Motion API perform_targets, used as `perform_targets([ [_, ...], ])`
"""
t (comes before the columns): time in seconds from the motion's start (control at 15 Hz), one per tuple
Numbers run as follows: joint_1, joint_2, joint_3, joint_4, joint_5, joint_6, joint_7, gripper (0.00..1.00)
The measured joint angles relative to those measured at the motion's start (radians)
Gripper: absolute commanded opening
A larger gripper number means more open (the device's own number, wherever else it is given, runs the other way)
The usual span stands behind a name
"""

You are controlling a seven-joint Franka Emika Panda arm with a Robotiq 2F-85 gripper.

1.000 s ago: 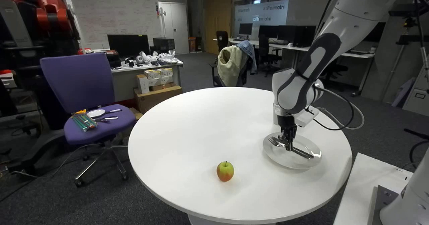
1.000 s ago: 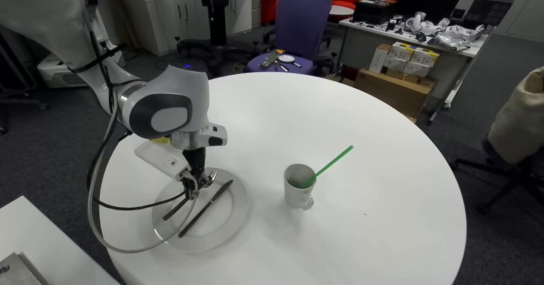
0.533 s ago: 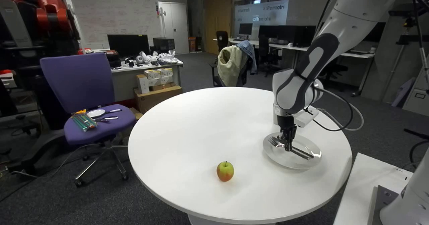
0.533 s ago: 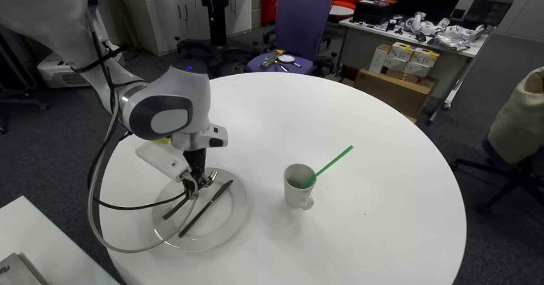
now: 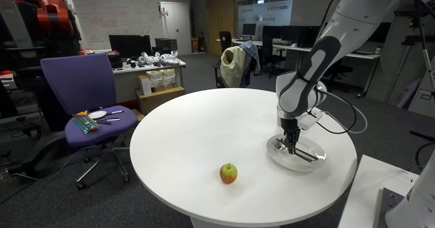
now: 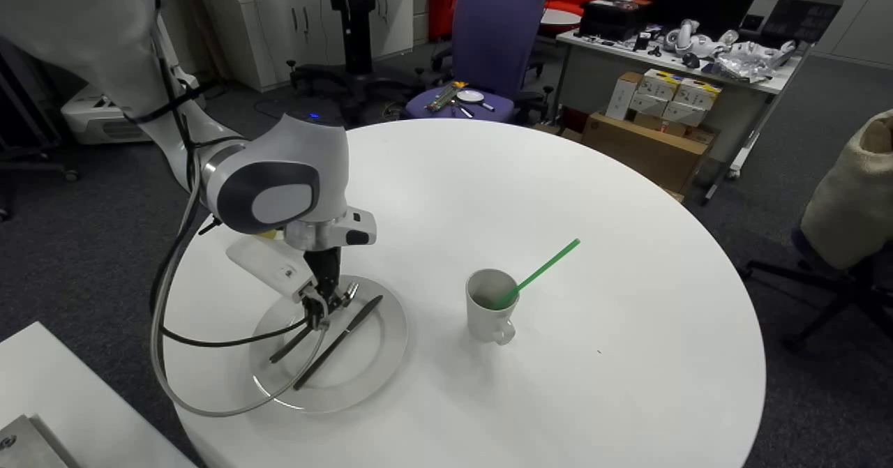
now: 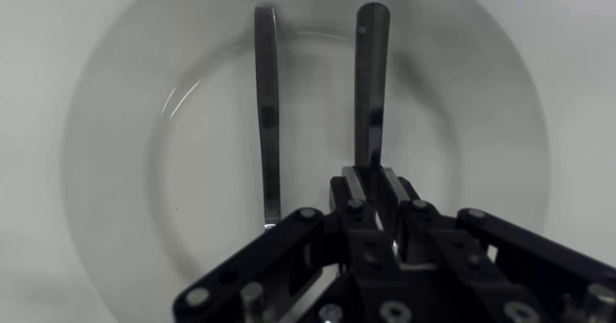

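Fork [image 7: 370,82] is sitting in the grip of the gripper [image 7: 372,181], right of centre in the lower half of the wrist view: the jaws are standing almost together, clamping the fork from both sides, with its dark handle running toward the top of the frame. In both exterior views its tines are poking out past the gripper. The fork is lying over a plate [image 7: 103,159], which is filling most of the wrist view; whether the two are touching is not showing clearly. A knife [image 7: 268,96] is resting on the plate, left of the fork and apart from it, running nearly parallel.

A white mug [image 6: 483,318] is standing upright near the plate, at the middle of an exterior view, with a green straw [image 6: 548,268] leaning out toward the upper right. An apple [image 5: 228,173] is sitting at the lower middle of an exterior view, well apart from the plate. A round white table [image 5: 190,129] is bearing plate, mug and apple.

Beyond it, a purple chair [image 5: 81,82] is standing at the left of that frame. Farther back, a dark monitor [image 5: 130,47] is standing at the upper left, and a whiteboard [image 5: 119,14] is rising behind it.
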Motion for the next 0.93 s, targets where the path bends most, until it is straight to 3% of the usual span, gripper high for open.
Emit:
perform_targets([
  [0.93,-0.020,0.025,0.003,0.010,0.002,0.026,-0.002,0.03],
])
